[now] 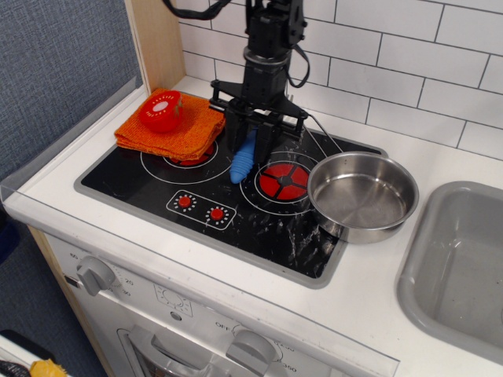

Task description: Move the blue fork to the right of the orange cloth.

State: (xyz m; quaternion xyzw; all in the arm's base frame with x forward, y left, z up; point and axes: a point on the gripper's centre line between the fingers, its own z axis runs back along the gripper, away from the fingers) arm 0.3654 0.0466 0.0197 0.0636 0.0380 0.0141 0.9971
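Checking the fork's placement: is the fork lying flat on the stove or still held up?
Held up. The claw grips the blue fork, handle hanging down just right of the orange cloth.
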